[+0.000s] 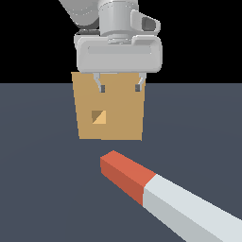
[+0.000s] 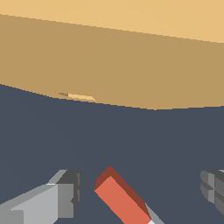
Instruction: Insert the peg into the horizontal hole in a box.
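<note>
A dark slate table (image 1: 38,189) lay under a black backdrop, and no writing showed anywhere. The gripper (image 1: 119,88) hung with jaws spread wide and empty before the box (image 1: 123,123), its hole (image 1: 99,116) below them. The peg (image 1: 160,194) lay on the table, apart from them, red end toward the box.

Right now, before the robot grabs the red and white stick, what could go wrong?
The tool is open and high above the peg, holding nothing, so a clumsy grab might knock the peg away. The peg lies slanted, not aimed at the hole, so it probably needs turning first. The hole in the box looks barely wider than the peg's red end; a crooked push could jam it or shove the box.
</note>
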Motion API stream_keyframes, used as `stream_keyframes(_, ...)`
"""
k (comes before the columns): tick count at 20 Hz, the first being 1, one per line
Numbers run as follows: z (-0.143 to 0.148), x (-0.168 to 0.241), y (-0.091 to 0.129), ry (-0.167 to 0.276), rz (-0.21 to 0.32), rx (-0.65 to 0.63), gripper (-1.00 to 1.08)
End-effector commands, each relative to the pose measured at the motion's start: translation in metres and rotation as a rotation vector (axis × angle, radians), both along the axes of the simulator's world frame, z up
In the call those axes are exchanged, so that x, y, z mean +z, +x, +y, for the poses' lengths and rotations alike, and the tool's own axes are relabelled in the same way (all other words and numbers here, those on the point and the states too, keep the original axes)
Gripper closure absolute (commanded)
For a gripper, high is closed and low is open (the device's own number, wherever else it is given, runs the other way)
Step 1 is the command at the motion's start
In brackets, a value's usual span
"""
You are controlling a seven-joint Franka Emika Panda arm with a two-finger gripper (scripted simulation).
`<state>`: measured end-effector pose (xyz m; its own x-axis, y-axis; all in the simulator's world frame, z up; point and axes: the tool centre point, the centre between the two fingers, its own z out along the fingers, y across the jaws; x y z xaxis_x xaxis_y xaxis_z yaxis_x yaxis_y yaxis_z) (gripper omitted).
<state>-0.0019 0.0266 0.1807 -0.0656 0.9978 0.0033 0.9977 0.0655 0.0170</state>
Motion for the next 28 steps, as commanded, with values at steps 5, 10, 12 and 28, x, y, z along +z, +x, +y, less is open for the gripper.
stream_keyframes(5,-0.002,-0.001,0.0,0.0,0.0,0.007,-0.92)
stream_keyframes(10,-0.011,-0.005,0.0,0.0,0.001,0.036,-0.92)
stream_keyframes(12,-0.016,-0.008,0.0,-0.001,0.001,0.054,-0.92)
stream_keyframes(28,-0.09,-0.046,0.014,-0.004,0.006,0.304,-0.92)
